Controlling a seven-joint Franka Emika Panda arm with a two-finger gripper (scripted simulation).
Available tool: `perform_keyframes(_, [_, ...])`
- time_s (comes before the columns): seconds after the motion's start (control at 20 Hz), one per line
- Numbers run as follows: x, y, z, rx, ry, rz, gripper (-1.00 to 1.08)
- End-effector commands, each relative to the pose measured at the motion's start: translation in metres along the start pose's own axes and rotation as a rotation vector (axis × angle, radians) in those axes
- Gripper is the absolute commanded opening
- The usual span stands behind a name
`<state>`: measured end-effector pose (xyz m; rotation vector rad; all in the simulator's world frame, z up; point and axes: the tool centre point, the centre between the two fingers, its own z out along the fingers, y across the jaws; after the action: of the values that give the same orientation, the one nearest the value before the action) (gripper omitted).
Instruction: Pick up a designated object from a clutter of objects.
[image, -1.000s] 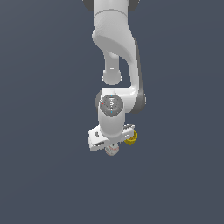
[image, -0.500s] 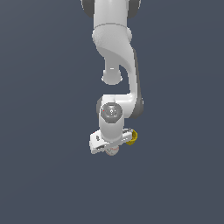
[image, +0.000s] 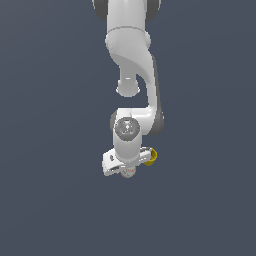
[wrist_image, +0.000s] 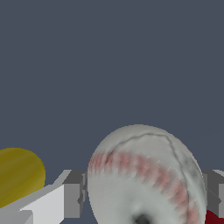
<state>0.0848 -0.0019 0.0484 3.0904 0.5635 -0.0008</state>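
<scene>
The designated object, a white baseball (wrist_image: 144, 175) with red stitching, fills the space between my two grey fingertips in the wrist view. Both pads touch its sides, so my gripper (wrist_image: 144, 199) is shut on it. In the exterior view only a small part of the baseball (image: 129, 172) peeks out under the white hand, where the gripper (image: 127, 171) points straight down. Of the clutter of objects, a yellow cup-like piece (image: 152, 156) lies just to the exterior view's right of the hand. The wrist view also catches it (wrist_image: 17, 173), beside one finger (wrist_image: 73, 194).
A sliver of a red piece (wrist_image: 214, 217) shows past the other finger (wrist_image: 214, 192). The dark grey floor (image: 50, 200) stretches flat all around, and the white arm (image: 132, 55) comes down from above.
The wrist and hand came down a little onto the baseball a second ago. They have stayed almost still over the last half second.
</scene>
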Motion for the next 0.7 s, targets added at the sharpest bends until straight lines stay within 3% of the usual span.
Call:
perform_keyframes(0.0, [0.0, 0.0, 0.0, 0.0, 0.0, -0.001, -1.0])
perform_keyframes(0.3, [0.003, -0.004, -0.016, 0.0, 0.0, -0.001, -1.0])
perform_keyframes(0.65, [0.012, -0.016, -0.066, 0.0, 0.0, 0.0, -1.0])
